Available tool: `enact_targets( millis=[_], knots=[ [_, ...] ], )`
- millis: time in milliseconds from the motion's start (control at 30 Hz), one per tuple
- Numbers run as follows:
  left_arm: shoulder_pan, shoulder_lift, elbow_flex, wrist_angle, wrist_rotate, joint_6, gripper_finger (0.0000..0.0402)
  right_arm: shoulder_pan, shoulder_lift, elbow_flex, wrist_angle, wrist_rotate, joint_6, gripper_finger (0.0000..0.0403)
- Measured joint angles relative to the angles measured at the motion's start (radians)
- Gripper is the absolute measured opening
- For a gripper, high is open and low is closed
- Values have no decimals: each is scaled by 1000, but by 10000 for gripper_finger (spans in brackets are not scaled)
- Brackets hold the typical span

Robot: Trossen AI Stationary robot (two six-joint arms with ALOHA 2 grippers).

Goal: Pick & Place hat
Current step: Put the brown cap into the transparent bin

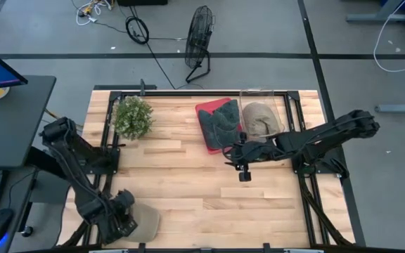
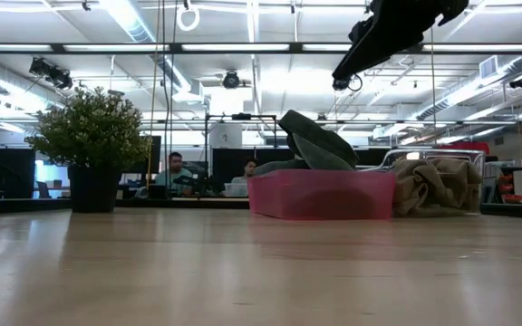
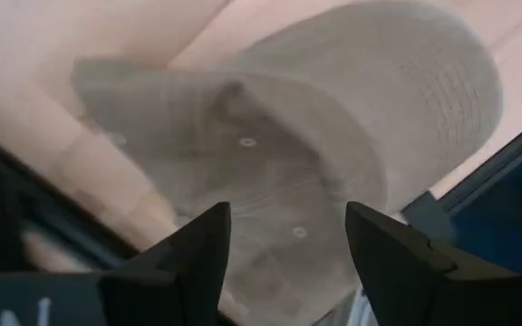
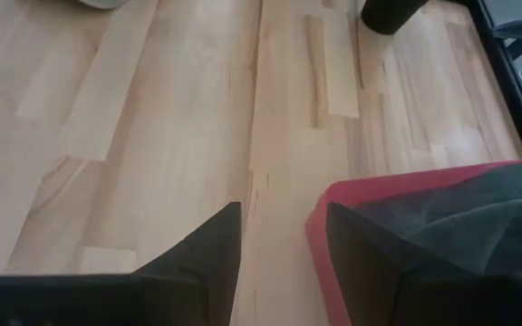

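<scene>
Overhead, one tan hat (image 1: 143,221) lay at the table's (image 1: 188,190) near edge beside the left gripper (image 1: 123,223), with bare wood between it and one red bin (image 1: 206,126). Left wrist view: fingers parted above the hat (image 3: 333,118). Right wrist view: right gripper (image 4: 284,240) narrowly open beside the bin (image 4: 370,190).

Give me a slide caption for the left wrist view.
Left tool, fingers open, poised directly above a beige cap lying at the edge of the wooden table.
</scene>
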Motion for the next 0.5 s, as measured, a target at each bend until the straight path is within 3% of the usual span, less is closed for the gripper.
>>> enact_targets(
  millis=[267, 400, 500],
  knots=[
    [-23, 0, -186, 407, -64, -34, 224, 0, 31, 0, 14, 0, 0, 167],
    [-13, 0, -247, 451, -89, -34, 218, 0, 31, 0, 34, 0, 0, 167],
    [-2, -1, -258, 444, -113, -35, 188, 0, 31, 0, 47, 0, 0, 167]
  ],
)
